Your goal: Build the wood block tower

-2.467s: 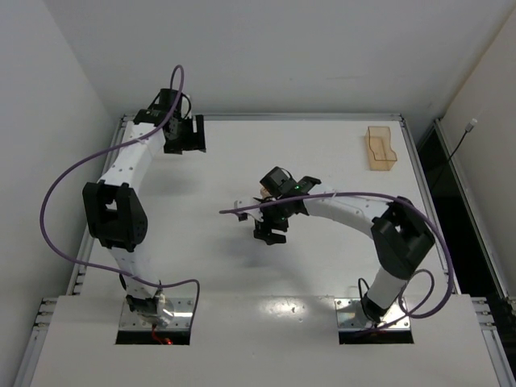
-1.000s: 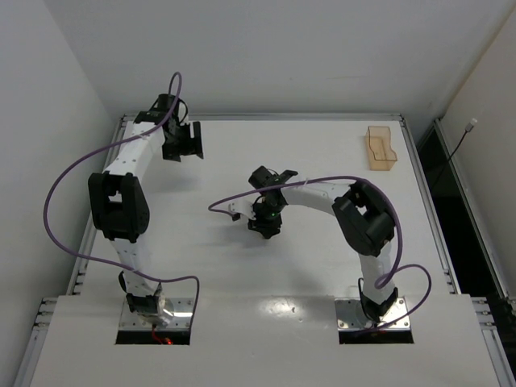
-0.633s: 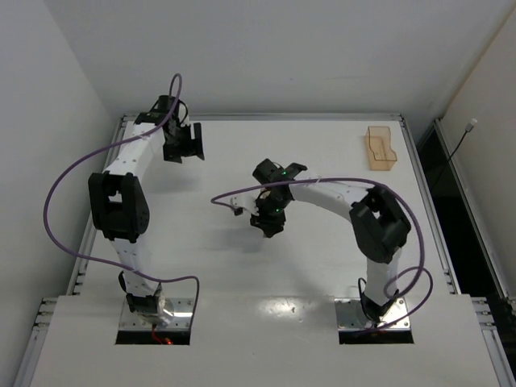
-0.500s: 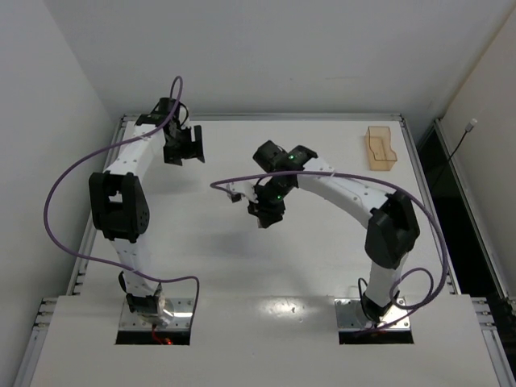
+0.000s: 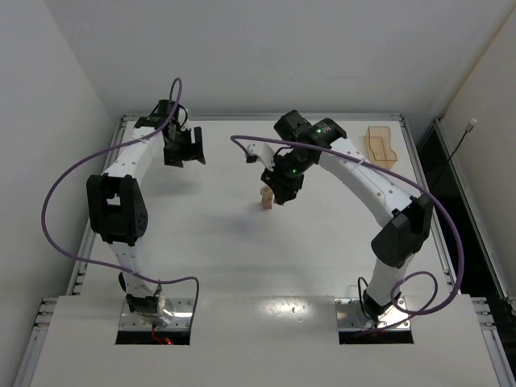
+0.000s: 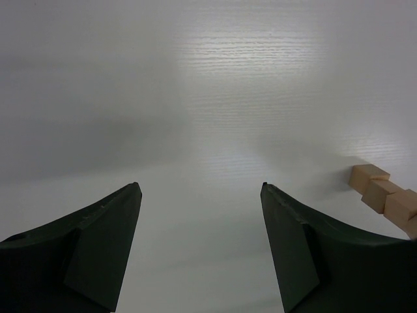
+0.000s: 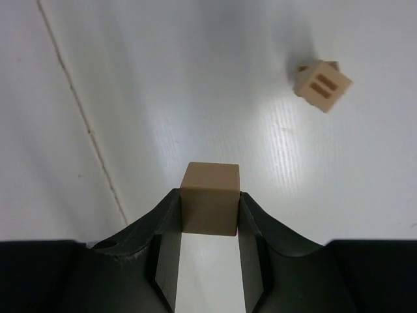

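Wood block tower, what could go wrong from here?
The cube sits at the very tips of the right gripper, so it might slip or twist. The wood block tower is off to one side of it, not underneath; an off-centre release could topple it. In the left wrist view its blocks look slightly staggered, so a finger nudge may knock them over.

Tan wood block tower (image 5: 265,196), tan block (image 7: 210,199), white table (image 5: 322,250).

No readable text or labels anywhere
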Robot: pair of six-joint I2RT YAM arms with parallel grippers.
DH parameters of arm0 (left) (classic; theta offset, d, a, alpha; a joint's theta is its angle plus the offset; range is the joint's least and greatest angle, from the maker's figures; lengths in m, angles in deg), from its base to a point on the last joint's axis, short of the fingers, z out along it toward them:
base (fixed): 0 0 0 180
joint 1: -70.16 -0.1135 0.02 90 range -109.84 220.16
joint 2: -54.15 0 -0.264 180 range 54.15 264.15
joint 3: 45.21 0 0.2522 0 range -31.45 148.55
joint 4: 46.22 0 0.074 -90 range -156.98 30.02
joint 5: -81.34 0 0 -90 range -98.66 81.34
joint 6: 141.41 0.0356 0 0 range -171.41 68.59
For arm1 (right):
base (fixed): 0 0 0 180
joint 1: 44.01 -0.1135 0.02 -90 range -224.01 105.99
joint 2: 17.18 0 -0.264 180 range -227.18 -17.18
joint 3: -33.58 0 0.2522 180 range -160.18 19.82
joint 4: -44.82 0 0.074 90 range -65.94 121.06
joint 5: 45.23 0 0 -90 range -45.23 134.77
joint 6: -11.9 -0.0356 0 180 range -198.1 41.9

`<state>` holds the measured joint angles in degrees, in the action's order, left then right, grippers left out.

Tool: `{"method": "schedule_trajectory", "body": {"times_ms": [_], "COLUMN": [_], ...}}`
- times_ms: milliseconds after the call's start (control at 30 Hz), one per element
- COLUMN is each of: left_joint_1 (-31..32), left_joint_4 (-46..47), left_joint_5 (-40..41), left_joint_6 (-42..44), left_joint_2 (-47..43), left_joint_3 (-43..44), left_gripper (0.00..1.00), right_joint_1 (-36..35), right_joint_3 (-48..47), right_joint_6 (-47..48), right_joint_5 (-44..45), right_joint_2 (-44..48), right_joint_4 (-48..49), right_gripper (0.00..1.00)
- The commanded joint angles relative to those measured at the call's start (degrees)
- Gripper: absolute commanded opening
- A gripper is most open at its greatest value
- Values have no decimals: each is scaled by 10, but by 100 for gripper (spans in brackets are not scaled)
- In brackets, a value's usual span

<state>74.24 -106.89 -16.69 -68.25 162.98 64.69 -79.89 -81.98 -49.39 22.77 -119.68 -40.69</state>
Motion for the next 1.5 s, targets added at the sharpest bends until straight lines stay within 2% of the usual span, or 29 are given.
{"method": "schedule_trajectory", "body": {"times_ms": [0, 133, 267, 700, 1467], "left_joint_1": [-2, -2, -2, -2, -2], "left_joint_4": [17, 17, 17, 17, 17], "left_joint_5": [-14, -8, -2, -8, -8], "left_joint_6": [-5, -5, -5, -10, -15], "left_joint_2": [-35, -40, -40, -35, -29], "left_joint_3": [5, 10, 10, 15, 15], "left_gripper": [71, 71, 71, 71, 71], "right_joint_1": [19, 40, 46, 56, 5], "right_joint_3": [-62, -117, -122, -136, -143], "right_joint_6": [-104, -155, -208, -373, -391], "right_joint_5": [47, 53, 45, 139, 174], "right_joint_2": [-20, -51, -66, -119, -148], "right_joint_4": [48, 61, 75, 110, 110], "right_gripper": [0, 0, 0, 0, 0]}}
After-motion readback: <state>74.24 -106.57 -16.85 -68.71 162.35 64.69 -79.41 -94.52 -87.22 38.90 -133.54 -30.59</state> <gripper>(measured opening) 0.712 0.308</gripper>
